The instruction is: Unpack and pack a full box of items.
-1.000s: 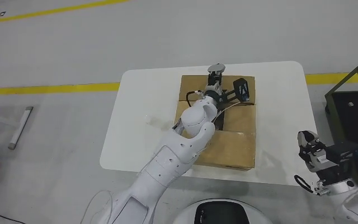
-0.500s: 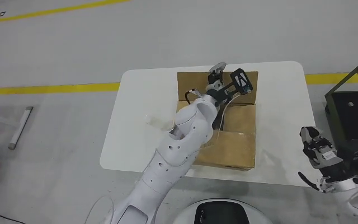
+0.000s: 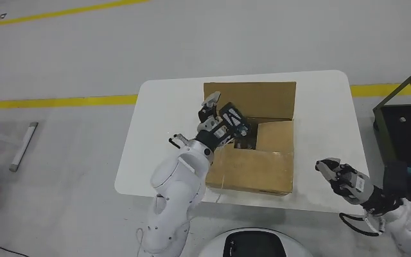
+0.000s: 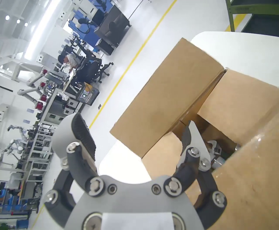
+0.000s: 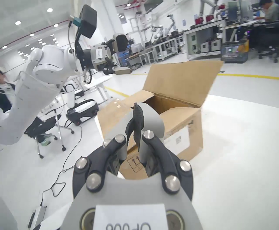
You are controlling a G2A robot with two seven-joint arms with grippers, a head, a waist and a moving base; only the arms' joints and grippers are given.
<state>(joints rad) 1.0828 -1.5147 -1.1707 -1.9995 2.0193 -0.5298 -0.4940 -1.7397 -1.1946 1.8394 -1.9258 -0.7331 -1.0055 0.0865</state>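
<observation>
While the box (image 3: 257,168) stands open, left gripper (image 4: 133,132) hangs spread, empty, at its edge, drawing back after opening the far flap; right gripper (image 5: 136,122) closed, empty.

Robotics lab in a big open hall. Glossy white floor (image 3: 77,51), with yellow line tape (image 3: 64,101) running past the white worktop (image 3: 157,109). Beyond the worktop are rows of metal-frame benches (image 5: 204,43) loaded with electronics, more robot arms (image 4: 22,92) on stands and rolling office chairs (image 4: 93,69). Above the worktop, bright ceiling spots (image 5: 49,10).
</observation>
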